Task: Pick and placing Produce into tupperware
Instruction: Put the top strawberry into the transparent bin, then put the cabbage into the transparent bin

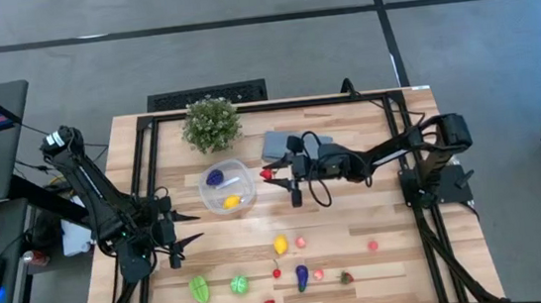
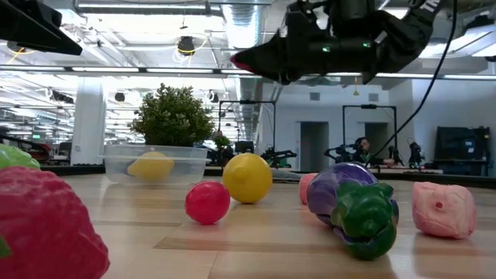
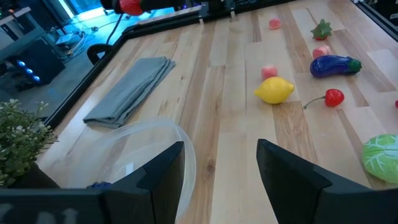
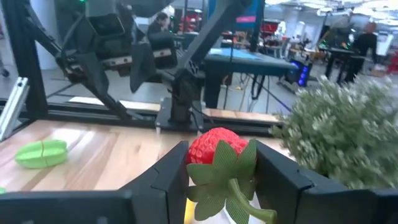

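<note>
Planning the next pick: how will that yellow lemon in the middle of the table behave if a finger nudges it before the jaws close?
The lemon looks rounded and smooth with tapered ends, so a nudge would probably roll or spin it. It lies free on bare wood of the table, the pink piece close by, so it may bump that. It is probably light and rigid.
</note>
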`<state>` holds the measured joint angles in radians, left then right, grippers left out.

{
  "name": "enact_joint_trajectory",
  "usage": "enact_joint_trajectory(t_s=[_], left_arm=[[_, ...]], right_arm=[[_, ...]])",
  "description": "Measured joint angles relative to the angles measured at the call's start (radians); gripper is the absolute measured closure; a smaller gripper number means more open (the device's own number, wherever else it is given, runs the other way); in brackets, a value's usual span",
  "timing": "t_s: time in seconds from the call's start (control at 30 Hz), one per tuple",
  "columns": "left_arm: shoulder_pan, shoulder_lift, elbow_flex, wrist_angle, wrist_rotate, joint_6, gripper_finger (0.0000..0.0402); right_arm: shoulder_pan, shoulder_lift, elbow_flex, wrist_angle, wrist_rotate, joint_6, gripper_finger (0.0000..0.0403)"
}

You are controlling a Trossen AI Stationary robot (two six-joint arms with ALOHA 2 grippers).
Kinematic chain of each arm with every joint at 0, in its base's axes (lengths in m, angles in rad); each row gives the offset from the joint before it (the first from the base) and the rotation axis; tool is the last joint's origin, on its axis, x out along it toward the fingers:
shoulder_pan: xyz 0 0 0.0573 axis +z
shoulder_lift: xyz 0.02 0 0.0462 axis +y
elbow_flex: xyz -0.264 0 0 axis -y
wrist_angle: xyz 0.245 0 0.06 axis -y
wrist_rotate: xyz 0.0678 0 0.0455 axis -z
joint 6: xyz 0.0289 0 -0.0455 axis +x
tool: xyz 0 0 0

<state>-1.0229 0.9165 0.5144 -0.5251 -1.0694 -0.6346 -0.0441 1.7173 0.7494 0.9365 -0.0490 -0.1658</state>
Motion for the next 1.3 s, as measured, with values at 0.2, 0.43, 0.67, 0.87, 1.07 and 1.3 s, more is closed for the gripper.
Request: enact_joint_trajectory(t_s=[0.2, 0.43, 0.67, 0.87, 1.07, 1.3], left_arm=[[0.000, 0.000, 0.000, 0.000, 0.001, 0.000, 0.0209], [0.000, 0.000, 0.000, 0.000, 0.014, -0.001, 0.0209], [0.000, 0.000, 0.000, 0.000, 0.017, -0.001, 0.0209], [0.000, 0.000, 0.000, 0.000, 0.017, 0.000, 0.0209], [0.000, 0.000, 0.000, 0.000, 0.017, 0.000, 0.0209], [0.000, 0.000, 0.000, 0.000, 0.017, 0.000, 0.0209]], right_arm=[[-0.028, 0.095, 0.101, -0.023, -0.056, 0.001, 0.0210], [-0.065, 0.272, 0.261, -0.039, -0.139, 0.040, 0.0225], [-0.096, 0.437, 0.405, -0.050, -0.213, 0.108, 0.0217], [-0.109, 0.526, 0.489, -0.114, -0.240, 0.149, 0.0207], [-0.109, 0.564, 0.541, -0.157, -0.242, 0.163, 0.0235], [-0.109, 0.555, 0.549, -0.179, -0.242, 0.165, 0.0259]])
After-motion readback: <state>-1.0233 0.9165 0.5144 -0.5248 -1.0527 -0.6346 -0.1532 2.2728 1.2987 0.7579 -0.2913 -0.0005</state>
